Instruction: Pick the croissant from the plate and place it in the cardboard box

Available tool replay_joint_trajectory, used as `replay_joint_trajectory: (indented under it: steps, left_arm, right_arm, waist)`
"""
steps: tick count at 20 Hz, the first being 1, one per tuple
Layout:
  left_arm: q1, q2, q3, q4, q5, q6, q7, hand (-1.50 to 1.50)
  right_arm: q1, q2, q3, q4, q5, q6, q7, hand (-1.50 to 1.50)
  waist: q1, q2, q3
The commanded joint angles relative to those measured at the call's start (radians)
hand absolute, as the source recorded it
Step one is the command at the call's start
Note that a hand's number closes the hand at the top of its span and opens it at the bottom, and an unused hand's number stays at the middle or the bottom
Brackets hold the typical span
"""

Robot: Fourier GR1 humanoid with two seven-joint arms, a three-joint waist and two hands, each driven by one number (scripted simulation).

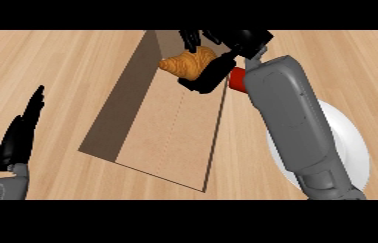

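My right hand point(235, 43) reaches across the far end of the cardboard box point(170, 137) with its fingers and thumb curled round the golden croissant point(184, 63). The croissant hangs over the box's far part, above its brown floor. The white plate point(353, 147) lies at the right, mostly hidden under my right forearm. My left hand point(21, 132) rests open at the left edge, fingers pointing up, well apart from the box.
A red object point(238, 80) peeks out between the box's right wall and my right forearm. The box's left wall point(122, 97) is dark and slopes outward. Bare wooden counter point(66, 62) surrounds the box.
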Motion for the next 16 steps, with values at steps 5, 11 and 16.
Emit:
replay_joint_trajectory:
  steps: [5,11,16]
  left_arm:
    - [-0.01,-0.021,-0.019,0.01,-0.013,-0.014,-0.015,0.0]
    - [-0.055,-0.005,-0.014,-0.011,-0.022,-0.023,0.048,0.0]
    - [-0.077,-0.011,-0.022,-0.01,-0.024,-0.03,0.038,0.0]
  right_arm:
    - [-0.13,0.038,0.193,0.254,-0.153,-0.218,0.087,1.5]
    - [-0.22,0.039,0.379,0.443,-0.256,-0.4,0.11,1.5]
    - [-0.262,0.039,0.411,0.587,-0.362,-0.428,0.148,-1.5]
  waist:
    - [0.021,0.004,0.0]
    - [0.043,0.008,0.0]
    - [0.057,0.013,0.0]
